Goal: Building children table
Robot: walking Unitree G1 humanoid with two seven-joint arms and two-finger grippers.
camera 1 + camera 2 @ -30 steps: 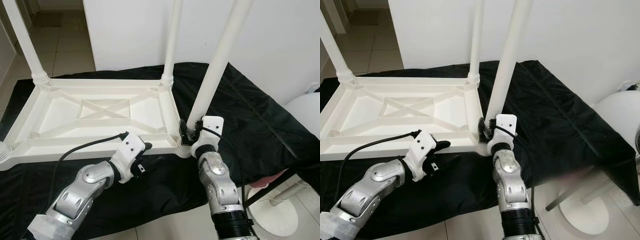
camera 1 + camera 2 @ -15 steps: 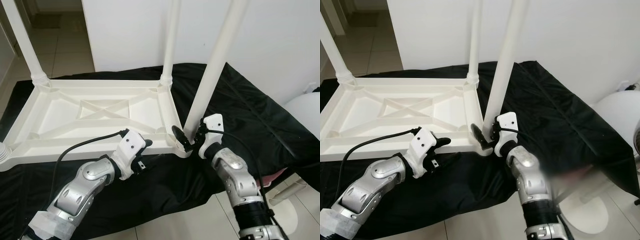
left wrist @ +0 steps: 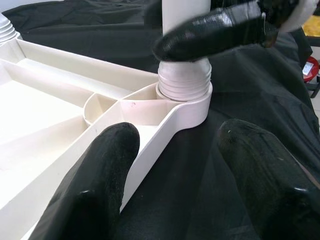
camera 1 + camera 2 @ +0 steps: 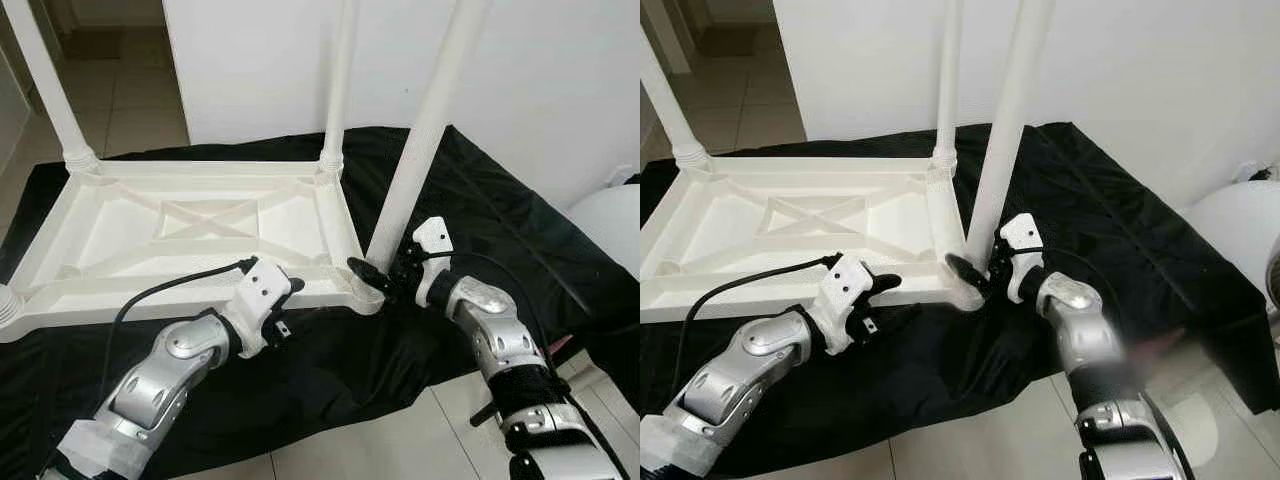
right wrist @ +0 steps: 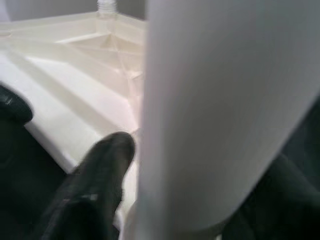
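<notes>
A white plastic children's table lies upside down on a black cloth. White legs stand up from its corners. My right gripper is open around the foot of the near-right leg, just above the corner socket; the leg sits between its fingers. My left gripper is open at the table's near rim, left of that corner. One finger is over the table's underside, the other over the cloth.
Two more legs rise at the far-right corner and far-left corner. A white wall stands close behind. A round white object is at the right. Tiled floor runs off to the back left.
My right arm has swung from in front of the leg round to its right side, the gripper staying at the leg's foot. The left gripper has stayed at the rim.
</notes>
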